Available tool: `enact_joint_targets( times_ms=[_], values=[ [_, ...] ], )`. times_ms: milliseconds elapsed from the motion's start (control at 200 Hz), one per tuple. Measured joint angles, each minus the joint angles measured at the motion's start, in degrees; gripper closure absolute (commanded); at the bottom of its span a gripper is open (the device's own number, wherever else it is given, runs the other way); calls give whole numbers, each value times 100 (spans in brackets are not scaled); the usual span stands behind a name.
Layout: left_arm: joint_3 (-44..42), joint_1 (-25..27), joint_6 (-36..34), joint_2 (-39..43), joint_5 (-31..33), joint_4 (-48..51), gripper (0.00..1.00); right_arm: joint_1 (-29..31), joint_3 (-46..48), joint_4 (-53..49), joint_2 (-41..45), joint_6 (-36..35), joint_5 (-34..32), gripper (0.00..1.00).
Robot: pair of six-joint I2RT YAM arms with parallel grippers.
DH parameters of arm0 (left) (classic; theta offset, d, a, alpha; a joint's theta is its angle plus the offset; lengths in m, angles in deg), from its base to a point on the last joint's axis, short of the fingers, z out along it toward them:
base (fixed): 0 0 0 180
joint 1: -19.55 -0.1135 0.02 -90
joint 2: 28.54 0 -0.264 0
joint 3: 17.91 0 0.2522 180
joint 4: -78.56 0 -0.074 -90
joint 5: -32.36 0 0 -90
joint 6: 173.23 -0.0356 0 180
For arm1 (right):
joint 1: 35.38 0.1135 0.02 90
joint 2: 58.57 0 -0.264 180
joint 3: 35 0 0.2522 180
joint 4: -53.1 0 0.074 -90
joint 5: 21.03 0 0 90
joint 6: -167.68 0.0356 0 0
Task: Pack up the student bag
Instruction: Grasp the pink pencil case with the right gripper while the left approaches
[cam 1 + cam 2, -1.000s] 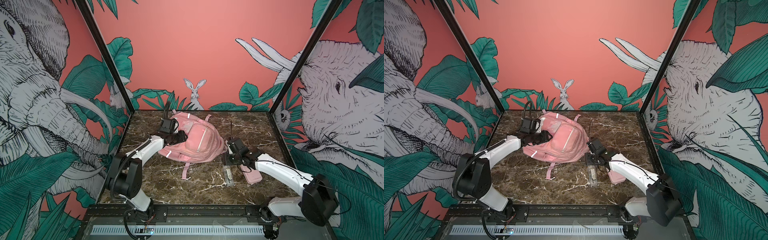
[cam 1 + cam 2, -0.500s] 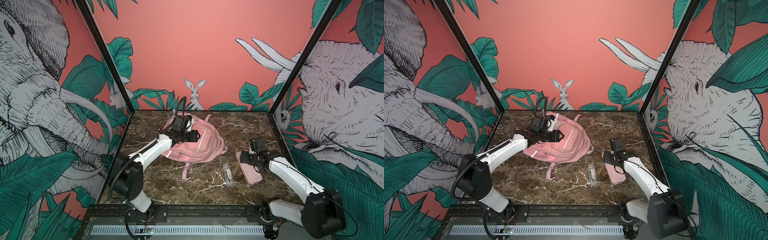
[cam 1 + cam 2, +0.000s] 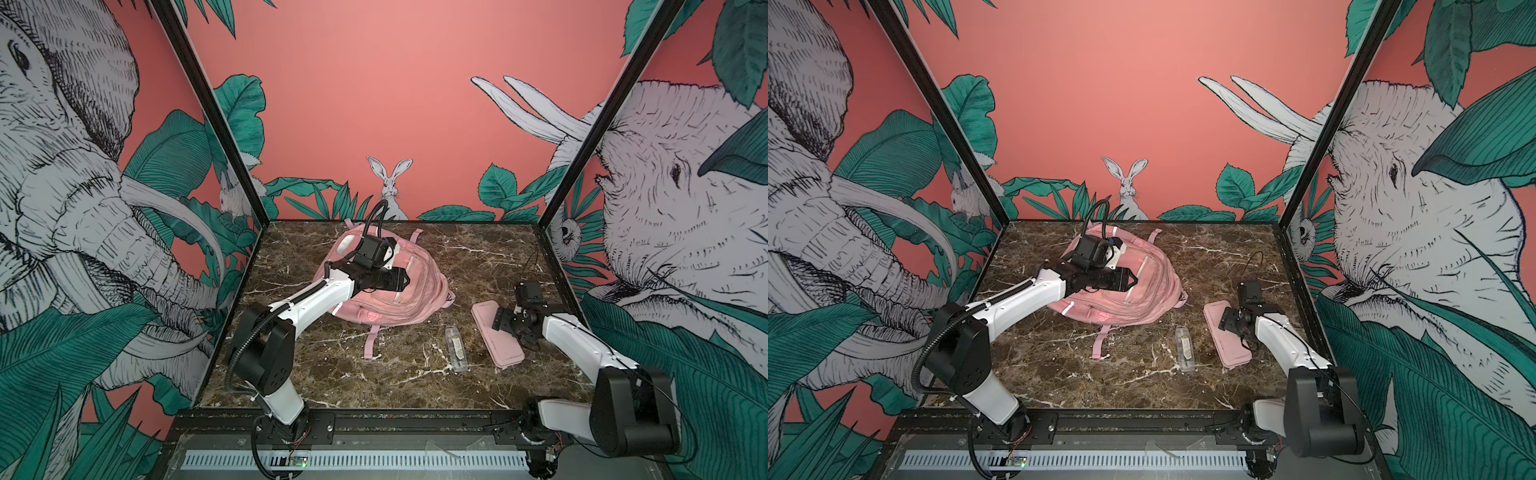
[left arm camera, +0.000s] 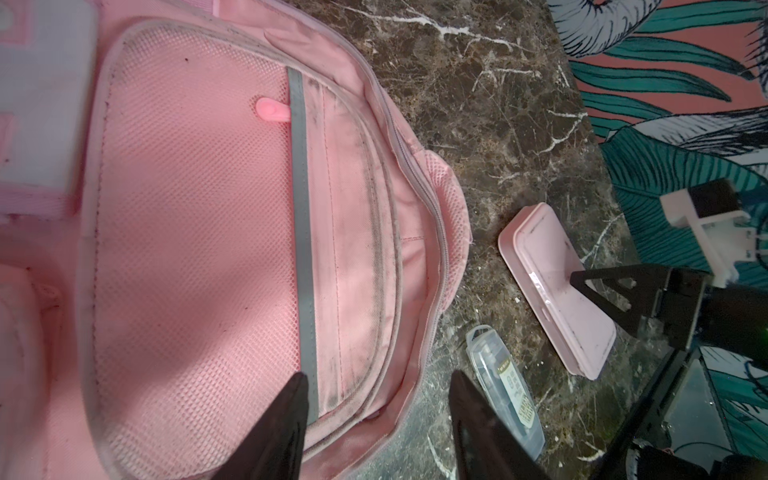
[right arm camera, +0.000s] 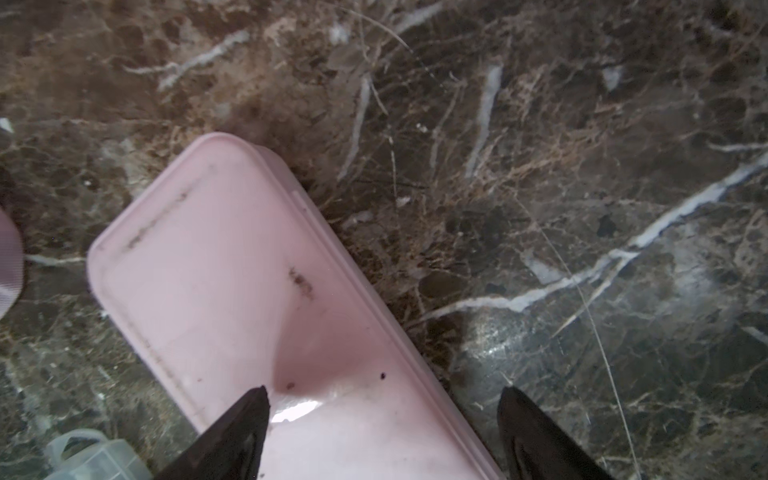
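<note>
The student bag [image 3: 415, 299] lies flat, pockets up, at the back middle of the marble surface [image 3: 332, 374], one strap trailing toward the front. The left pincer [image 4: 378, 376] hangs over its mesh front pocket, jaws parted and empty. On the right arm's side of the bag a small clear plastic box [image 3: 456, 348] lies near it, and beyond that lies a flat pink pencil case [image 5: 228, 270], where the right pincer [image 5: 382, 390] sits low with jaws spread wide, one tip above the lid, the other above bare marble, gripping nothing.
</note>
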Motion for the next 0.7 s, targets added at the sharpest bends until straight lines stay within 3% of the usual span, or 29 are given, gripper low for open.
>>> enact_joint_targets(
  times_ms=[390,700],
  values=[
    [678,1128,164,-1049,-763,-155,44,-7,131,361,-175,9,1058,12],
    [1298,1565,645,-2098,-1569,-310,44,-7,560,446,345,271,1631,12]
  ],
)
